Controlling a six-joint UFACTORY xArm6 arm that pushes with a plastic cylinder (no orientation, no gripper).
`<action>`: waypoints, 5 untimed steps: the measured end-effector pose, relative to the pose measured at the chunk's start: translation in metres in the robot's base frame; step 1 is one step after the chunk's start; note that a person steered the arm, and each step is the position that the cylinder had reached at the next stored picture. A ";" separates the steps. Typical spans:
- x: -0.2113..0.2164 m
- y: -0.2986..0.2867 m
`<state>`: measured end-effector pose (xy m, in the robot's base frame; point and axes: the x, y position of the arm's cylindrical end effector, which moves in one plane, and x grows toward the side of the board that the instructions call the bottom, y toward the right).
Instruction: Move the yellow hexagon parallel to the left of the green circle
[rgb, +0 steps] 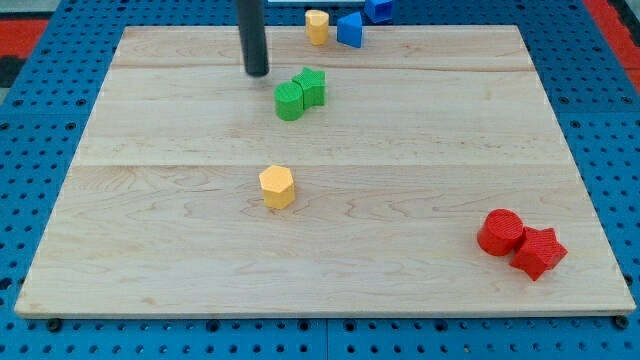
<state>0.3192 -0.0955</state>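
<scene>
The yellow hexagon (277, 186) lies near the middle of the wooden board, a little towards the view's left. The green circle (289, 101) sits above it towards the view's top, touching a second green block (312, 86) on its upper right. My tip (257, 72) rests on the board just to the upper left of the green circle, apart from it, and well above the yellow hexagon.
A yellow cylinder-like block (317, 26) and a blue block (349, 30) stand at the board's top edge, with another blue block (378, 9) beyond it. A red circle (500, 232) and a red star-like block (538, 252) touch at the lower right.
</scene>
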 end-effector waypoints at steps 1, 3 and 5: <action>0.067 -0.018; 0.204 0.034; 0.184 0.041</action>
<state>0.5029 -0.0550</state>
